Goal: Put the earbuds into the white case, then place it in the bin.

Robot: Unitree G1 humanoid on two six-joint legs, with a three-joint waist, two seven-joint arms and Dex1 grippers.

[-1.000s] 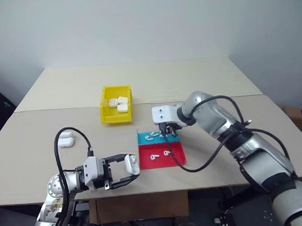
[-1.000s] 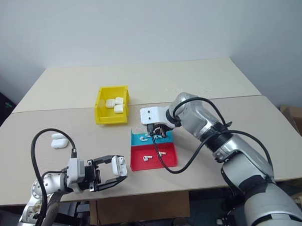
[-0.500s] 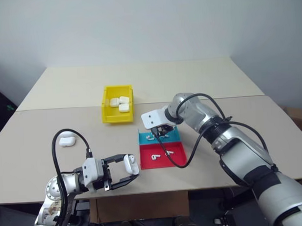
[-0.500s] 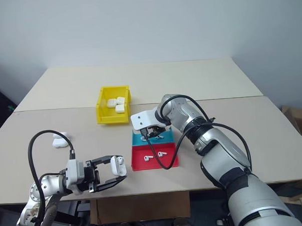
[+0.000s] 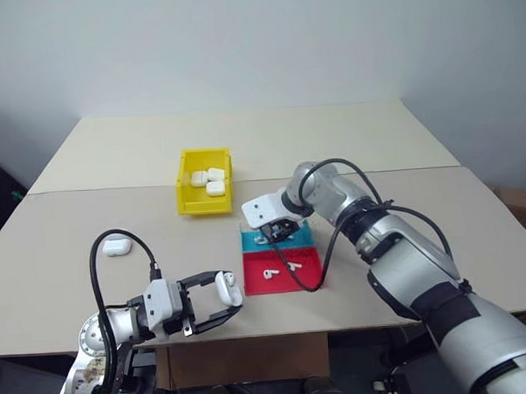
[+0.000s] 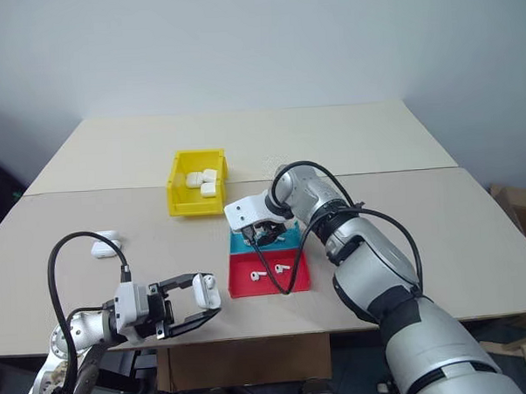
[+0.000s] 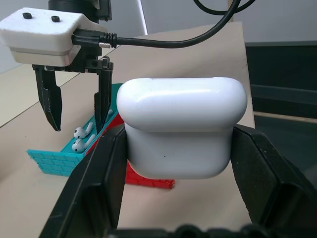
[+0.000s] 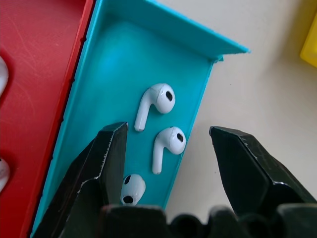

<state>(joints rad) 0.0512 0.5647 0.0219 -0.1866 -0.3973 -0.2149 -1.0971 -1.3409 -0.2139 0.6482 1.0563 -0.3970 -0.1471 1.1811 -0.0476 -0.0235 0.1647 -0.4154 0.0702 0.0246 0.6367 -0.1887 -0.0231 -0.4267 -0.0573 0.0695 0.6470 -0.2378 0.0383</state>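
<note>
My left gripper (image 5: 217, 302) hovers over the table's front left edge, shut on the white case (image 7: 181, 126), which sits between its two fingers (image 7: 99, 168). My right gripper (image 8: 168, 133) points down into the blue half of the tray (image 5: 295, 239). It is open, with its fingertips on either side of the earbuds (image 8: 155, 103) lying there; three of them show in that compartment. Two more earbuds (image 5: 268, 273) lie in the red half. The yellow bin (image 5: 202, 208) stands behind the tray, to its left.
Three white cases (image 5: 206, 180) lie inside the bin. Another white case (image 5: 117, 247) rests on the table at the left. A black cable (image 5: 314, 273) loops from my right wrist over the tray. A seam crosses the table under the bin.
My right gripper has shifted a little left and lower over the blue compartment, its elbow has swung in and its jaws stand wider. The left gripper still holds the case in place.
</note>
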